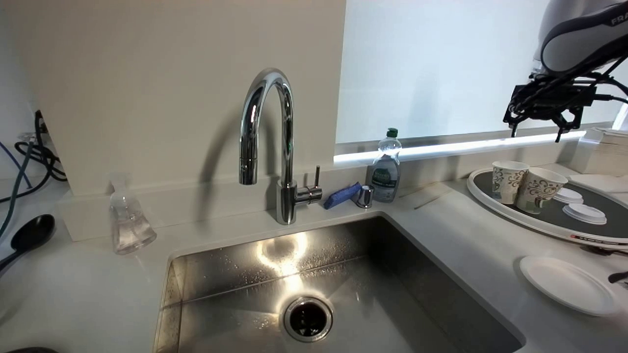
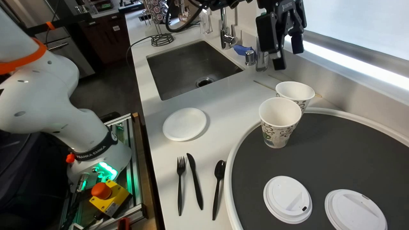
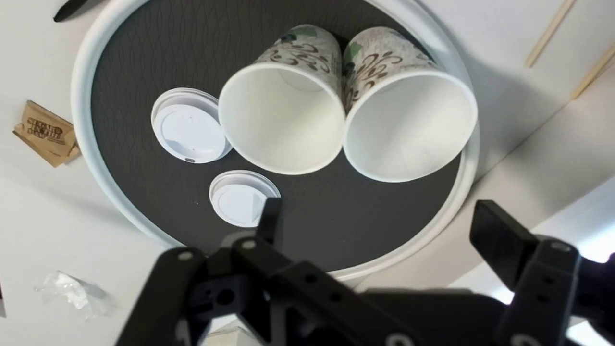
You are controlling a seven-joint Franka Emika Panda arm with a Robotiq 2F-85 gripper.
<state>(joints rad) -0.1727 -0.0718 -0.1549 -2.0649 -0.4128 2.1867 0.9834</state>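
My gripper is open and empty above the round tray, in the wrist view [image 3: 379, 228] and in both exterior views [image 1: 536, 133] [image 2: 289, 52]. The tray has a white rim [image 3: 115, 202] and a dark surface [image 2: 322, 153]. Two patterned paper cups stand on it with open tops. One cup [image 3: 283, 120] and the other cup [image 3: 411, 129] touch or nearly touch. Two white lids lie beside them, a larger-looking lid [image 3: 192, 132] and another lid [image 3: 242, 204], which a finger partly overlaps in the wrist view. The gripper touches nothing.
A white plate [image 2: 184, 124], fork [image 2: 180, 179], knife [image 2: 195, 182] and spoon [image 2: 219, 174] lie beside the tray. A sink [image 1: 314, 260] with a tall faucet [image 1: 287, 201], soap bottle [image 1: 386, 176] and blue sponge [image 1: 342, 195] is further along. Wooden sticks [image 3: 550, 33] and a brown packet [image 3: 47, 132] lie around.
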